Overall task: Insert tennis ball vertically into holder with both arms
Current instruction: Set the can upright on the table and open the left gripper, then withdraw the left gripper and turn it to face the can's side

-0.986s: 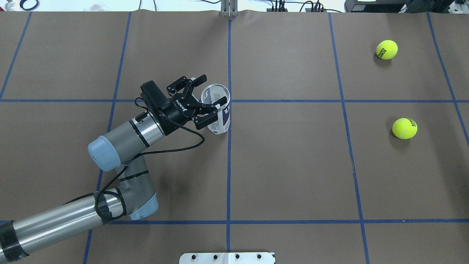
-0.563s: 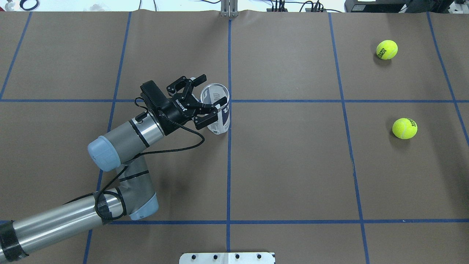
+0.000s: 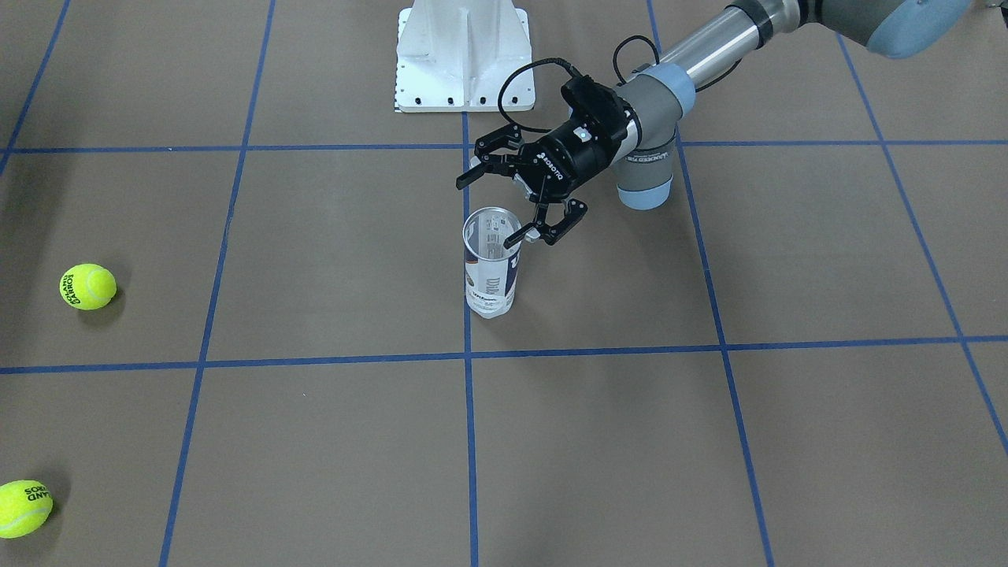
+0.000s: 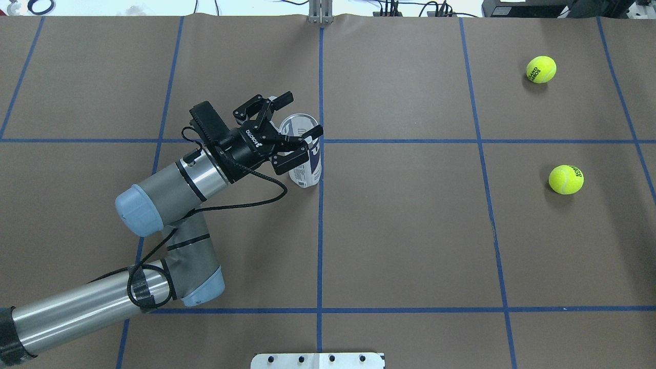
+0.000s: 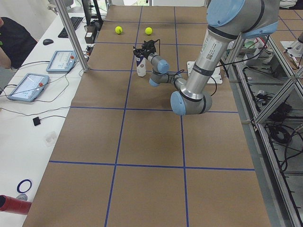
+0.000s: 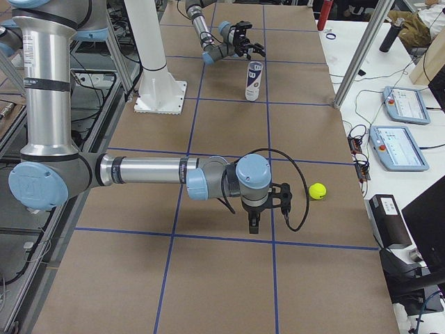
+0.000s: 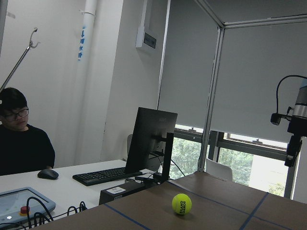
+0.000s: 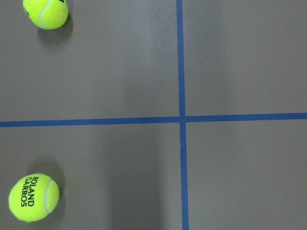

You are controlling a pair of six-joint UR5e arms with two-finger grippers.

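The holder (image 4: pixel 310 166) stands upright near the middle of the table (image 4: pixel 410 246), mouth up and with nothing in it. The left fingers (image 4: pixel 281 99) are spread wide at the level of its rim or just above. One fingertip crosses the mouth in both the overhead and front views, and I cannot tell whether it touches the plastic. Two balls lie well apart from the holder by the table's right edge, one (image 4: pixel 566 179) about halfway along it and the other (image 4: pixel 541 69) toward the far right corner. The right fingers (image 6: pixel 254 221) hang over the table near that edge, and both balls show in the right wrist view. Those fingers are open.

The step in hand looks like drawing the left hand away from the holder just released. To do it well, the left fingers should rise clear of the rim and back away, with no fingertip across the opening. They should stay open and leave it standing. Thin clear plastic probably dents and could go oval, which might pinch the ball's way in. Keep the axis vertical while backing away, since a push from one side would likely tip so tall and light a thing. The right arm can meanwhile take the ball halfway along the edge from above, gripping across its middle. It should bring the ball straight over the mouth before letting go.
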